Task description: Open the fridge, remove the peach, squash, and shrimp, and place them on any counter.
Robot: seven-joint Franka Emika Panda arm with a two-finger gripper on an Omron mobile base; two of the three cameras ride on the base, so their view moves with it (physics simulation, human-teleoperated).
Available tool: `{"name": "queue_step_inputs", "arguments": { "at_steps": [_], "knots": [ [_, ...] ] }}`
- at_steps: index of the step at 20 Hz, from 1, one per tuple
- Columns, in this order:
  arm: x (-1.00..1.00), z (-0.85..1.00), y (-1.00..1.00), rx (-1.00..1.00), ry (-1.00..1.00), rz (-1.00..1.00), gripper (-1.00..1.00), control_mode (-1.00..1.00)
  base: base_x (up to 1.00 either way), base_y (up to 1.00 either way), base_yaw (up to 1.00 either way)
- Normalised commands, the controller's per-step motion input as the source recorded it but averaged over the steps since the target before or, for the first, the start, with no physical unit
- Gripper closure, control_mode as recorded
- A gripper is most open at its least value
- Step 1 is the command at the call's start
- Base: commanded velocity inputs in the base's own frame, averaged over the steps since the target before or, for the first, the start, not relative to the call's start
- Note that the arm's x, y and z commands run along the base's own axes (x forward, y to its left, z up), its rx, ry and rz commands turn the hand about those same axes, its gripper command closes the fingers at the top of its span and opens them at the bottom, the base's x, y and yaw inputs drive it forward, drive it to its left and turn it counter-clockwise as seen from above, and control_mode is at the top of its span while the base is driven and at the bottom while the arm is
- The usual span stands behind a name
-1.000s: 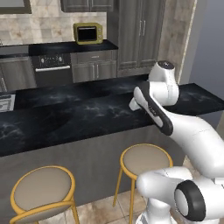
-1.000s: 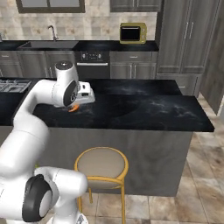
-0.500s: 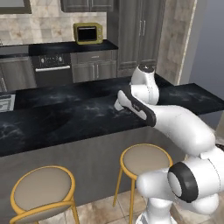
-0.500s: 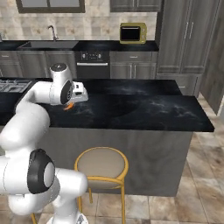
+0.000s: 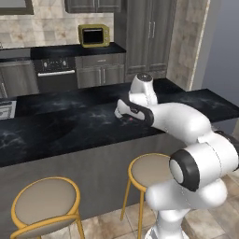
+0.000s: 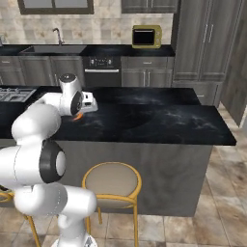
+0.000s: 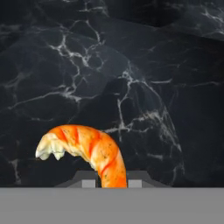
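Orange shrimp (image 7: 89,153), pinched between the gripper (image 7: 111,183) fingers at lower centre, arcs leftward above the black counter (image 7: 144,65).

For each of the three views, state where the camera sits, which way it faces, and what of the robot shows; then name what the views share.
Left base view: behind the arm to its left, facing forward and down over the glossy black marble-look counter; the white arm rises from the lower right.
Right base view: behind to its right, facing the same counter; the arm rises from the lower left, its tool over the slab.
Hand view: on the hand, looking along the tool at the slab; the dark fingertips flank the curved orange shrimp.
Shared: counter, shrimp.
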Motion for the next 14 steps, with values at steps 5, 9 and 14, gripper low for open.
{"name": "queue_step_inputs", "arguments": {
  "at_steps": [5,9,14],
  "knots": [
    [0.45,-0.34,0.00,0.00,-0.01,-0.02,1.00,-1.00,0.00,0.00,0.00],
    [0.35,-0.44,0.01,0.00,-0.03,-0.02,1.00,-1.00,0.00,0.00,0.00],
    [0.32,-0.49,0.00,0.00,-0.06,0.00,1.00,-1.00,0.00,0.00,0.00]
  ]
}}
